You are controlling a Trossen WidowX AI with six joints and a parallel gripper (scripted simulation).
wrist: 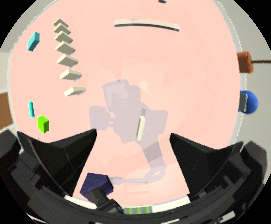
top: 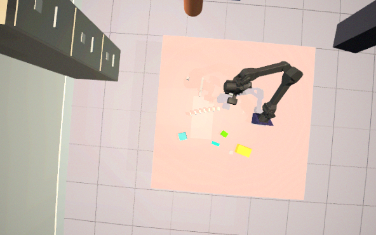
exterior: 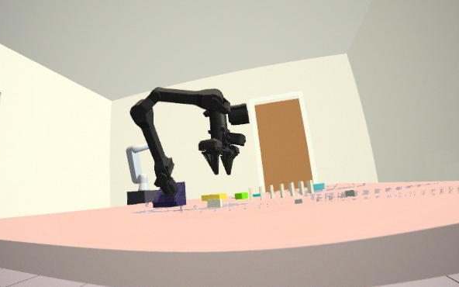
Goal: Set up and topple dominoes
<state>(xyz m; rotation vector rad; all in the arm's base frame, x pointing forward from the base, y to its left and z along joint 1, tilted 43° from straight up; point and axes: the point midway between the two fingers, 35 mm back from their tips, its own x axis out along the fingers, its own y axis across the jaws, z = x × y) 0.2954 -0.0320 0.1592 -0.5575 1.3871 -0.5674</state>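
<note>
A row of several pale dominoes (top: 202,110) (exterior: 281,190) (wrist: 67,56) stands upright on the pink table (top: 265,178) (exterior: 246,229). My gripper (top: 231,94) (exterior: 222,171) (wrist: 134,135) is open and empty. It hangs well above the table, off the row's end nearest the arm base, to the side of the end domino (top: 218,108) (exterior: 250,192) (wrist: 75,90). A loose pale domino (top: 231,152) (exterior: 214,202) lies flat beside the yellow block (top: 243,150) (exterior: 213,197). Another small pale piece (top: 188,78) lies far from the row.
A green block (top: 223,133) (exterior: 241,195) (wrist: 43,123), a small cyan block (top: 215,143) (wrist: 31,107) and a larger cyan block (top: 182,136) (exterior: 319,187) (wrist: 34,42) lie near the row. A thin pale bar (top: 201,86) (wrist: 146,26) lies beyond it. The arm's navy base (top: 260,120) (exterior: 170,195) stands at the side.
</note>
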